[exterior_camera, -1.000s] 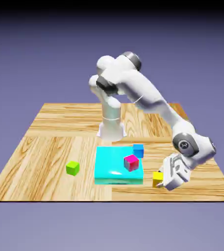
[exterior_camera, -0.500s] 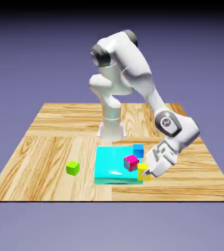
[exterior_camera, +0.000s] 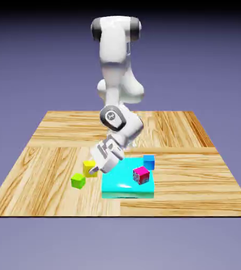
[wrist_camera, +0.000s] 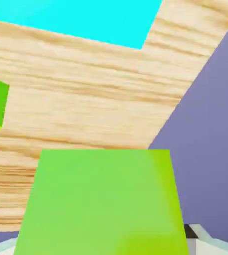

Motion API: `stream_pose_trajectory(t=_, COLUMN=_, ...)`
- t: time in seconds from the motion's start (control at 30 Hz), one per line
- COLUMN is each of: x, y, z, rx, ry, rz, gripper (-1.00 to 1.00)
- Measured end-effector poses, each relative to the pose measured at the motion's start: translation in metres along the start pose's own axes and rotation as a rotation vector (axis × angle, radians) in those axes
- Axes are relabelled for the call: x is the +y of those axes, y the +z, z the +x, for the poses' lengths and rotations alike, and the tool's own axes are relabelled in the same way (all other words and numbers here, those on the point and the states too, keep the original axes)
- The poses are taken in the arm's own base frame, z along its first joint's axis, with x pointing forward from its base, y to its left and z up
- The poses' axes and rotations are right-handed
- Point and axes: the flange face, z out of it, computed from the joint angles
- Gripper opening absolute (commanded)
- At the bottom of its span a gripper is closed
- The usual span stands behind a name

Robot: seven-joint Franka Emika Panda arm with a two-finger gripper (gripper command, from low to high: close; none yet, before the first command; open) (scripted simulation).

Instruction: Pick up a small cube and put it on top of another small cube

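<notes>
The wooden table (exterior_camera: pixel 180 184) bears 1 lime-green cube (exterior_camera: pixel 78 181) and 1 flat cyan block (exterior_camera: pixel 117 182).

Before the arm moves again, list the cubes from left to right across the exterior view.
Lime-green cube → yellow cube → magenta cube → blue cube.
</notes>
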Motion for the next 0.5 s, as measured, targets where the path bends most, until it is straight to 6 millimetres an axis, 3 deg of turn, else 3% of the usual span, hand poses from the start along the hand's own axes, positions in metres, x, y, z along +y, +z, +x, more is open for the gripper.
stream_pose_trajectory(t=0.13, x=-0.044, y=-0.002, z=-0.035, rx=0.064, ry=-0.115, rz=0.045, gripper=-1.00)
stream_pose_trajectory(t=0.17, x=-0.044, y=-0.002, z=-0.035, rx=0.064, ry=-0.115, rz=0.046, gripper=-1.00)
stream_pose_trajectory(t=0.4, x=-0.057, y=0.057, z=-0.023, rx=0.063, ry=-0.116, rz=0.046, gripper=-1.00)
stream_pose_trajectory(t=0.43, x=-0.058, y=0.061, z=-0.023, rx=0.064, ry=-0.116, rz=0.045, gripper=1.00)
stream_pose_trajectory(t=0.5, x=-0.058, y=0.061, z=-0.023, rx=0.064, ry=-0.116, rz=0.045, gripper=1.00)
